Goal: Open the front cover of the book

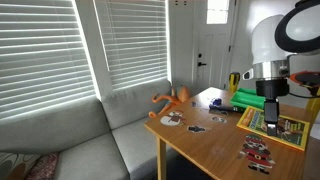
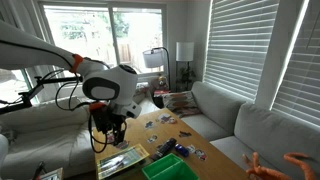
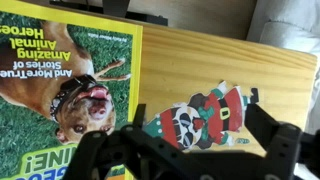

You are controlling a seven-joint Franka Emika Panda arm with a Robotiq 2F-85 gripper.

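The book [image 3: 60, 90] lies closed on the wooden table, its yellow-bordered front cover [image 3: 50, 50] showing a dog on green grass. It also shows in both exterior views [image 1: 277, 126] [image 2: 122, 160]. My gripper [image 3: 185, 150] is open and empty. It hovers above the table just beside the book's yellow edge, over a red and green cut-out piece [image 3: 200, 118]. In both exterior views the gripper [image 1: 270, 106] [image 2: 110, 135] hangs a little above the book.
A bright green box [image 1: 250, 100] [image 2: 168, 167] stands next to the book. Several small cut-out pieces [image 1: 257, 150] [image 2: 160, 125] lie scattered on the table [image 1: 200, 140]. An orange toy [image 1: 172, 98] sits at the table's far corner. A grey sofa [image 1: 80, 140] borders the table.
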